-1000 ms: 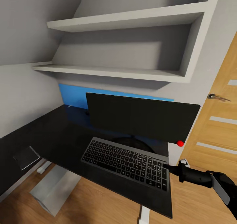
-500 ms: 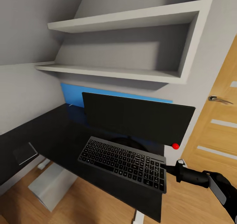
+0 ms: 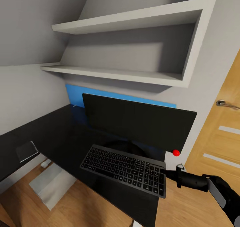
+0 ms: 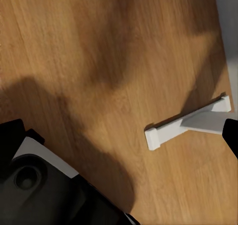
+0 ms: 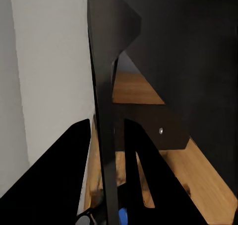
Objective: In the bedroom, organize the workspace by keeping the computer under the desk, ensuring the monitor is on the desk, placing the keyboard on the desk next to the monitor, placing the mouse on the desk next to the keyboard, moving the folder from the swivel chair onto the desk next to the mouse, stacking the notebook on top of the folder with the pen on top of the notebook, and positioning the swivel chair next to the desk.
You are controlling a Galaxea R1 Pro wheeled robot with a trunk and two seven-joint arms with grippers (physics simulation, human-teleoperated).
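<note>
The black keyboard lies in front of the monitor on the glossy black desk, its right end past the desk's corner. My right gripper is shut on that end; in the right wrist view its black fingers flank the keyboard's thin edge. A small black notebook rests on the desk's left wing. The grey computer stands on the floor under the desk. My left gripper hangs open over the wooden floor.
White wall shelves hang over the desk, and a blue panel runs along the wall behind the monitor. A wooden door is at the right. A white desk foot lies on the floor near my base.
The whole picture has shifted, so the camera moved. The keyboard, held in my right gripper, now sits slightly further out from the monitor's base, toward me.
</note>
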